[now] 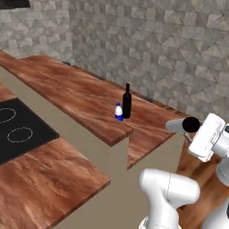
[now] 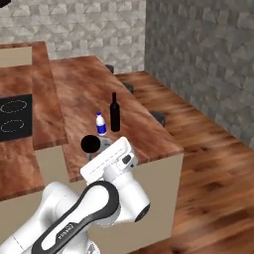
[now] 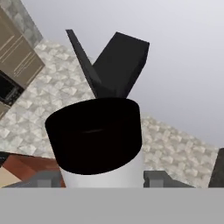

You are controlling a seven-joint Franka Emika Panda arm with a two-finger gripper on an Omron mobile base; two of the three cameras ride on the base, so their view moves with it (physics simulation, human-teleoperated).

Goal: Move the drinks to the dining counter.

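Observation:
My gripper (image 1: 183,127) is shut on the tall pale-grey cylinder (image 1: 173,125) with a black cap, held on its side in the air off the near end of the dining counter (image 1: 71,89). From the right I see the same cylinder (image 2: 103,145) in the gripper (image 2: 102,149), over the near edge of the dining counter (image 2: 84,84). Close up, its black cap (image 3: 94,135) looms above the fingertips (image 3: 159,177). A slim black bottle (image 1: 127,102) (image 2: 115,113) and a small blue-and-white bottle (image 1: 118,112) (image 2: 100,124) stand upright together on that counter.
A lower wood top with a black cooktop (image 1: 18,129) (image 2: 15,116) lies to the left. Dark stools (image 2: 158,116) stand along the island's far side, over a wooden floor (image 2: 213,163). A grey stone wall (image 1: 170,53) runs behind.

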